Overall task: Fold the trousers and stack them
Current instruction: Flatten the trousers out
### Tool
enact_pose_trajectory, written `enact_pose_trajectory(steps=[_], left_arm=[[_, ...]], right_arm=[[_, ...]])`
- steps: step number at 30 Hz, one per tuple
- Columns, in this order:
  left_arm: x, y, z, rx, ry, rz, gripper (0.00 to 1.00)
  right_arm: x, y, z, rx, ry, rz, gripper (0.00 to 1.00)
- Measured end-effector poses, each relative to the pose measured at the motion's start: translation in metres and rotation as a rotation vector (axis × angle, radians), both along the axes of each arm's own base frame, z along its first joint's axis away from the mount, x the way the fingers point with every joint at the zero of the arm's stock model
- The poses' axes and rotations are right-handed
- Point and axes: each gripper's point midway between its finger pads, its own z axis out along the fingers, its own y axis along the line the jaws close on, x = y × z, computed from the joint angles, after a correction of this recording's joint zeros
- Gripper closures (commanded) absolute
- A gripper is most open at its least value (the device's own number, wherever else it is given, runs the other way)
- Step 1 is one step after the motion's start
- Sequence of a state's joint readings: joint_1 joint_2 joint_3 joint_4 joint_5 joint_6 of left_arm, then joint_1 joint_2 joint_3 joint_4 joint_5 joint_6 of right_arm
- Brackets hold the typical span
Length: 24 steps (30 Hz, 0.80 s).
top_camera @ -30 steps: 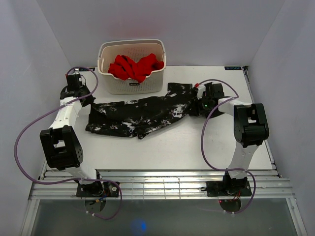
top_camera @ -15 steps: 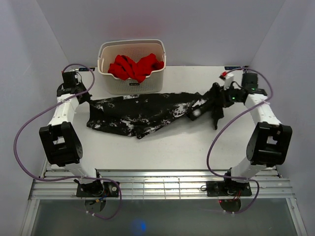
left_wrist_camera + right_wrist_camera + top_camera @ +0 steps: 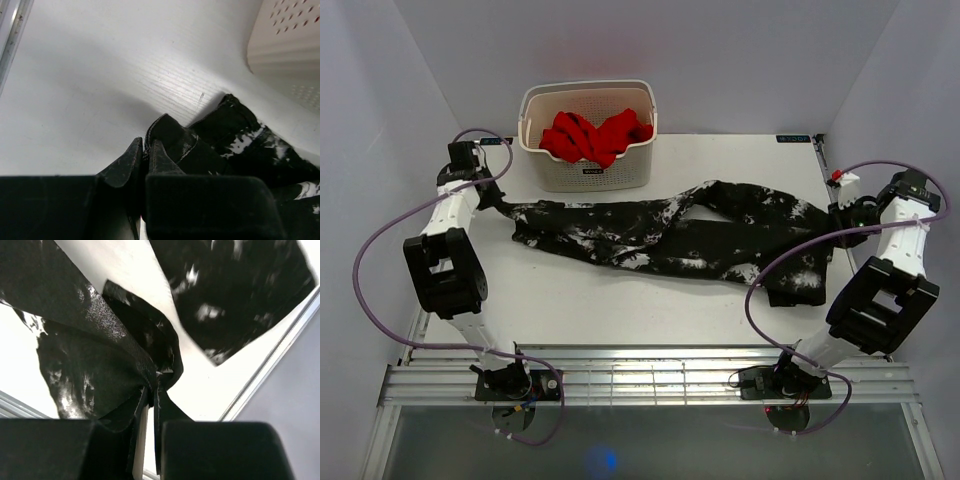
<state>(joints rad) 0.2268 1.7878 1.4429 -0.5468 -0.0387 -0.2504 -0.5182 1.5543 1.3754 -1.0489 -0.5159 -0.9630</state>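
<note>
Right arm's swung out to the table's right edge, and the trousers [image 3: 660,235] now lie drawn long across the table [image 3: 620,300], in front of the basket [image 3: 545,165]. Left gripper [image 3: 144,150] is clamped on one corner, right gripper [image 3: 150,390] pinched tight on a bunched end. The danger, I'd say: thin pinches slipping under tension, or the twisted legs folding crooked. The basket's small dark label [image 3: 588,171] is too small to read.

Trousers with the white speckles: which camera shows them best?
The top external view: the trousers lie stretched across the table, whole length visible. The left wrist view shows only one end pinched in the left claw; the right wrist view, bunched fabric in the right claw.
</note>
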Motion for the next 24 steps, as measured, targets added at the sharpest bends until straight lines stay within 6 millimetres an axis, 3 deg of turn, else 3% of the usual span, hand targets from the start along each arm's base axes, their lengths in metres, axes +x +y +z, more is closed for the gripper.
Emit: enact_pose_trajectory(steps=[1, 2, 3, 4, 5, 9, 12, 15, 17, 20, 22, 24], left_arm=[[0.0, -0.001, -0.006, -0.002, 0.013, -0.01, 1.0], [0.001, -0.001, -0.011, -0.004, 0.025, -0.019, 0.86], [0.001, -0.002, -0.017, -0.007, 0.038, -0.031, 0.79], [0.001, -0.004, -0.022, -0.012, 0.049, -0.047, 0.66], [0.002, -0.005, -0.024, -0.018, 0.055, -0.067, 0.41], [0.003, -0.011, -0.023, -0.033, 0.047, -0.146, 0.14], [-0.008, -0.013, -0.012, -0.036, 0.021, -0.223, 0.13], [-0.036, -0.009, -0.002, -0.055, 0.003, -0.3, 0.15], [-0.054, -0.001, 0.0, -0.052, -0.004, -0.328, 0.24], [-0.075, 0.003, -0.012, -0.069, 0.016, -0.336, 0.33], [-0.085, -0.006, -0.031, -0.11, 0.036, -0.357, 0.4], [-0.096, -0.02, -0.052, -0.176, 0.066, -0.377, 0.39]], right_arm=[[-0.003, -0.003, -0.005, -0.007, 0.014, 0.002, 0.92], [-0.007, -0.004, -0.012, -0.011, 0.032, 0.002, 0.92], [-0.012, -0.003, -0.02, -0.012, 0.053, 0.007, 0.92], [-0.019, -0.002, -0.03, -0.01, 0.082, 0.01, 0.92], [-0.025, 0.0, -0.039, -0.003, 0.111, 0.012, 0.92], [-0.037, 0.003, -0.06, 0.014, 0.184, 0.01, 0.92], [-0.034, 0.001, -0.063, 0.004, 0.184, 0.002, 0.91], [-0.031, 0.001, -0.066, -0.008, 0.184, -0.006, 0.81], [-0.032, 0.002, -0.069, -0.015, 0.193, -0.009, 0.74], [-0.029, 0.0, -0.07, -0.028, 0.19, -0.019, 0.75], [-0.03, -0.001, -0.07, -0.033, 0.193, -0.023, 0.76], [-0.03, -0.003, -0.07, -0.04, 0.196, -0.024, 0.76]])
